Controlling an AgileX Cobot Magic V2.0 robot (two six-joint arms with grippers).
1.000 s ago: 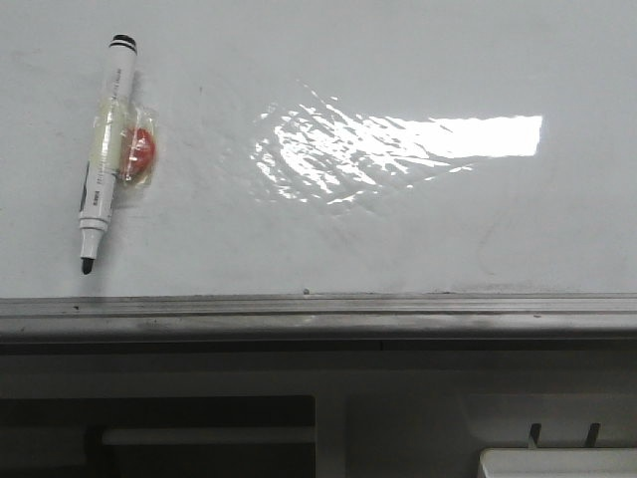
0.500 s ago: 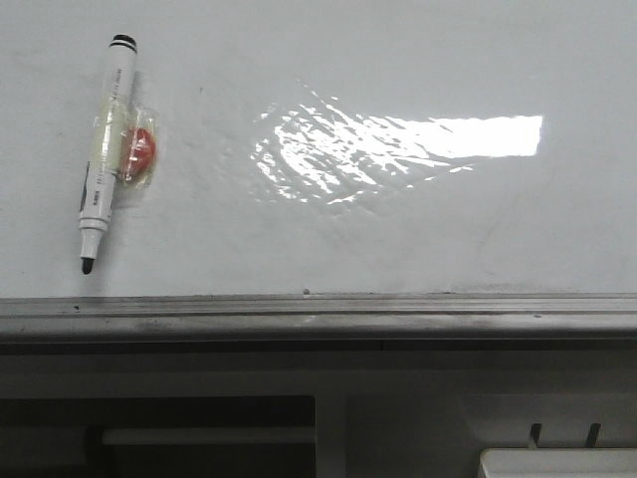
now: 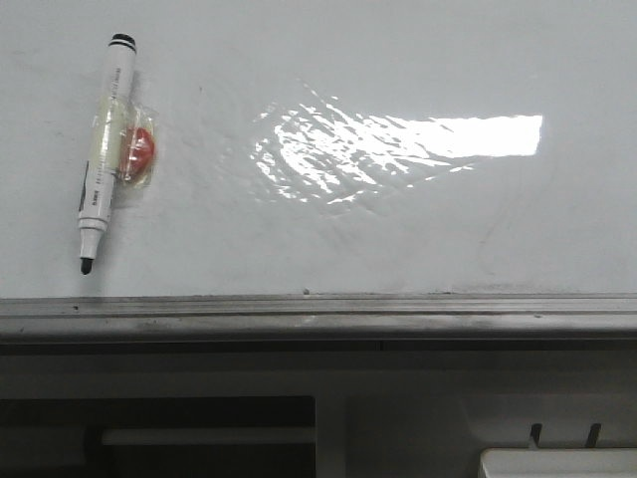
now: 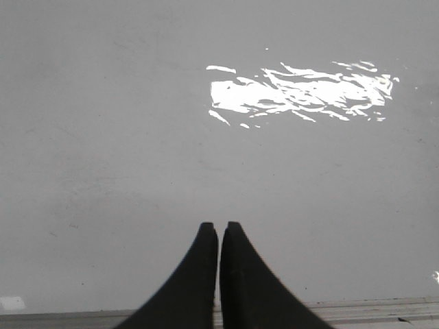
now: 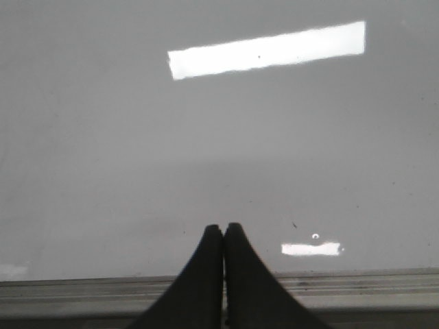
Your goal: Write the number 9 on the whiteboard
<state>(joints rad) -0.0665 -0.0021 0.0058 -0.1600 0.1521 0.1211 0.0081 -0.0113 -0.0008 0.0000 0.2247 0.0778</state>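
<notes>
The whiteboard [image 3: 398,229] fills the front view, glossy and rippled, with a grey metal rail [image 3: 318,314] along its lower edge. No number 9 shows on it. A white marker [image 3: 105,149] with a black tip hangs slanted at the board's upper left, taped to a red magnet [image 3: 141,151], tip down. Neither gripper shows in the front view. My left gripper [image 4: 219,226] is shut and empty, facing the bare board [image 4: 137,137]. My right gripper [image 5: 223,227] is shut and empty, facing the board [image 5: 103,157] just above the rail [image 5: 357,284].
A bright light reflection [image 3: 398,144] lies across the board's middle. Below the rail is a dark shelf area with a white bar [image 3: 204,436] and a white box-like corner [image 3: 557,463] at the lower right.
</notes>
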